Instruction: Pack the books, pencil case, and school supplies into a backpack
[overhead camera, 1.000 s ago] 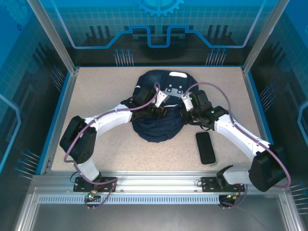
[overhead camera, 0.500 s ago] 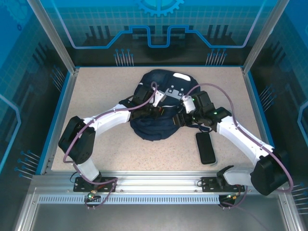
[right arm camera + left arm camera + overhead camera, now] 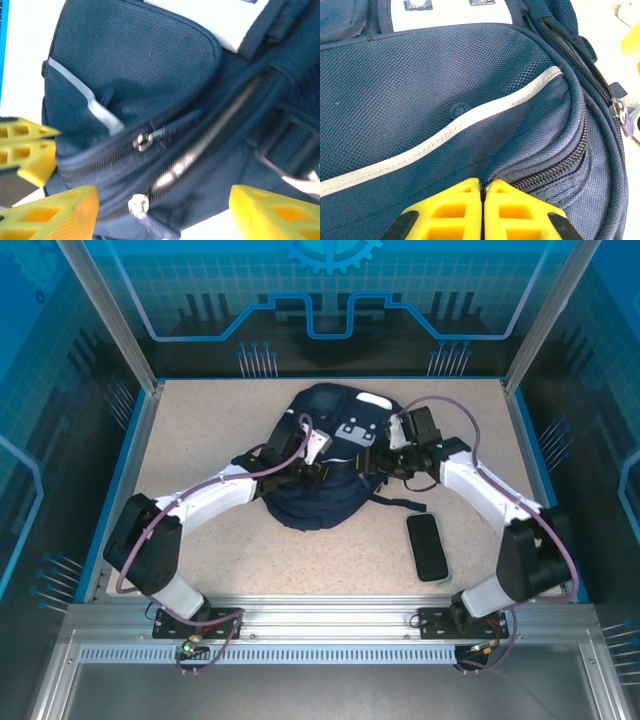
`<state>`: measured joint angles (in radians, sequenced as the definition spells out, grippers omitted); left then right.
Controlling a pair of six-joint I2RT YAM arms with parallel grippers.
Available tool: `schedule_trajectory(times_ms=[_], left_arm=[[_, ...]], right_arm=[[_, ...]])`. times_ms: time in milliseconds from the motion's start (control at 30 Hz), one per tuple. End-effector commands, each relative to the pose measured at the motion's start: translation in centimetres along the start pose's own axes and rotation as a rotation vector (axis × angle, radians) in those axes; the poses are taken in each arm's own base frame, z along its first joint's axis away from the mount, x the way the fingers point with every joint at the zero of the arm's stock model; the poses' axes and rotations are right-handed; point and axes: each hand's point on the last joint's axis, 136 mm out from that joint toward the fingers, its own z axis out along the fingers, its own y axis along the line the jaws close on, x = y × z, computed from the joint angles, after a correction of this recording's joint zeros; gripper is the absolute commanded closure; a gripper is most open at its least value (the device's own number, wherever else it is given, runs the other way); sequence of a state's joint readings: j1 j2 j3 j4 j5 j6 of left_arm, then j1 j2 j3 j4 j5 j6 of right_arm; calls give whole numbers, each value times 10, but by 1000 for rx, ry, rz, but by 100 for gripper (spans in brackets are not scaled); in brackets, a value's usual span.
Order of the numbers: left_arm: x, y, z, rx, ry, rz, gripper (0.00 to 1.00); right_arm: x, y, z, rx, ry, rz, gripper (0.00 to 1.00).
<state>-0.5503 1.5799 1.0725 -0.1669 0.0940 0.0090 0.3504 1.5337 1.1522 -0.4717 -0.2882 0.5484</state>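
The navy backpack (image 3: 325,495) lies in the middle of the table with both grippers on it. In the left wrist view its mesh front and white stripe (image 3: 470,117) run above my left gripper (image 3: 483,182), whose yellow fingers are shut, pinching fabric beside a closed zipper (image 3: 545,172). My left gripper (image 3: 328,470) sits on the bag's middle. My right gripper (image 3: 373,462) is at the bag's right side. Its jaws (image 3: 162,215) stand open astride the zippered edge, with two metal zipper pulls (image 3: 145,140) between and above them. The books are out of view.
A black oblong pencil case (image 3: 427,546) lies on the table right of the bag, under the right forearm. A dark strap (image 3: 400,503) trails from the backpack toward it. Blue walls (image 3: 130,470) ring the speckled table.
My right gripper has opened and moved back along the bag's right side. The backpack and my left gripper have shifted slightly to the left.
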Motion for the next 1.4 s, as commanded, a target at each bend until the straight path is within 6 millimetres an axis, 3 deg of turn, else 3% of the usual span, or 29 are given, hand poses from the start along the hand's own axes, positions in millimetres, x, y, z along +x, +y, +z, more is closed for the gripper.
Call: schedule_trajectory(times_ms=[0, 67, 167, 233, 333, 533, 633, 833, 1067, 1200, 1367], left_arm=[[-5, 14, -20, -45, -55, -14, 90], [-2, 17, -26, -56, -51, -30, 84], [1, 24, -37, -107, -42, -110, 57], [7, 30, -45, -152, -26, -200, 41], [20, 30, -59, -174, 11, -354, 35], [51, 11, -77, -149, 55, -595, 33], [68, 2, -75, -138, 69, -698, 35], [93, -7, -54, -146, 125, -703, 37], [91, -10, -20, -155, 161, -725, 45], [92, -7, -10, -182, 165, -773, 54], [90, 0, -3, -236, 160, -793, 56]], right_arm=[[-10, 19, 16, -112, 40, 102, 30], [-8, 25, 30, -137, 79, 138, 31], [4, 35, 52, -165, 125, 173, 31], [17, 53, 69, -232, 177, 175, 32], [31, 76, 85, -283, 222, 150, 33], [37, 103, 102, -325, 243, 93, 34], [36, 112, 104, -331, 238, 67, 36], [27, 94, 82, -211, 134, 67, 36], [30, 73, 54, -110, 47, 82, 35], [37, 61, 50, -74, 35, 98, 35], [42, 53, 50, -60, 29, 115, 35]])
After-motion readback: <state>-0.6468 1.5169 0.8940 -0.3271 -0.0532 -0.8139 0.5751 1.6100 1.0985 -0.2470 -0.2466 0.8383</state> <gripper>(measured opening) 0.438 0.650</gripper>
